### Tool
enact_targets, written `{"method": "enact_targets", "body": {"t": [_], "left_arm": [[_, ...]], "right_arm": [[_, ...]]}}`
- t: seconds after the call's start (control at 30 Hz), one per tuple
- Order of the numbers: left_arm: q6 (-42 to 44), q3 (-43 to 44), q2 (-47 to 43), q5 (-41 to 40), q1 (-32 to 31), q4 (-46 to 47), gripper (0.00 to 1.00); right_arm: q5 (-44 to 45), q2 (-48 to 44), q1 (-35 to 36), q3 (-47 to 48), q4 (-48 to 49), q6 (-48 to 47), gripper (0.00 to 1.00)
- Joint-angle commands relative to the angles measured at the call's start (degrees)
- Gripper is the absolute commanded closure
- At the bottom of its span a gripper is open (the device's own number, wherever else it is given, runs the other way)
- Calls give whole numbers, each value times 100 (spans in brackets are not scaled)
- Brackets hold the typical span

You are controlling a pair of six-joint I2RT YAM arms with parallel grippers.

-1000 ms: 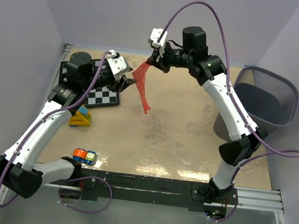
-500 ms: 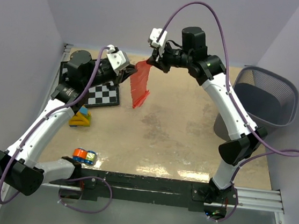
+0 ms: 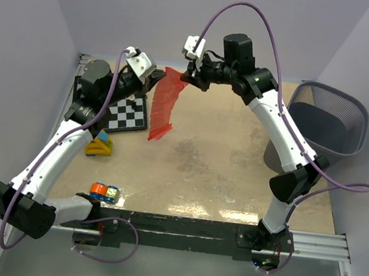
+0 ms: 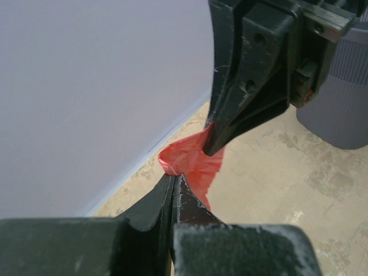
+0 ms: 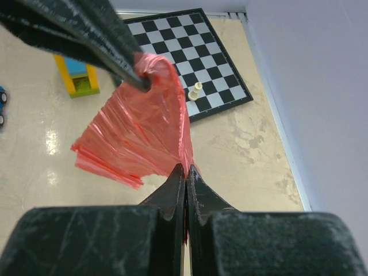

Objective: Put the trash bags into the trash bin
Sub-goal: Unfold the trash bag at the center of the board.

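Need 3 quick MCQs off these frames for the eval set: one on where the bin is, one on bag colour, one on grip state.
1. Where does the trash bin stand?
A) far left corner
B) right edge of the table
C) centre of the table

2. What colour is the trash bag?
A) blue
B) black
C) red-orange

3. How is the trash bag held?
A) lying loose on the table
B) pinched by the left gripper and the right gripper, off the table
C) by the right gripper alone

Key:
1 B, the top view shows it at the right, beside the right arm.
2 C, the film is red-orange in every view.
3 B, each wrist view shows closed jaws on the bag.
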Motion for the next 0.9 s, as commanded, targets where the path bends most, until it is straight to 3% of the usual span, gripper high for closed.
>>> {"method": "enact_targets", "body": {"t": [0.0, 0.07, 0.17, 0.23, 0.57, 0.73, 0.87], "left_arm": [[-345, 43, 33, -217, 168, 406, 100], [-336, 25, 24, -226, 203, 406, 100], [-336, 8, 24, -217, 221, 414, 100], [-344, -10, 15, -191, 221, 423, 100], [-309, -80, -11, -147, 221, 362, 100], [-336, -80, -2, -15, 221, 370, 80], [-406, -89, -2, 38, 221, 476, 80]], "right_arm": [[-370, 128, -67, 347, -234, 137, 100], [-476, 251, -128, 523, -454, 180, 100], [-424, 261, -164, 524, -455, 198, 86], [-397, 260, -164, 498, -420, 189, 84], [-713, 384, -164, 708, -341, 233, 100], [-740, 427, -164, 761, -323, 303, 100], [-714, 410, -164, 762, -314, 304, 100]]}}
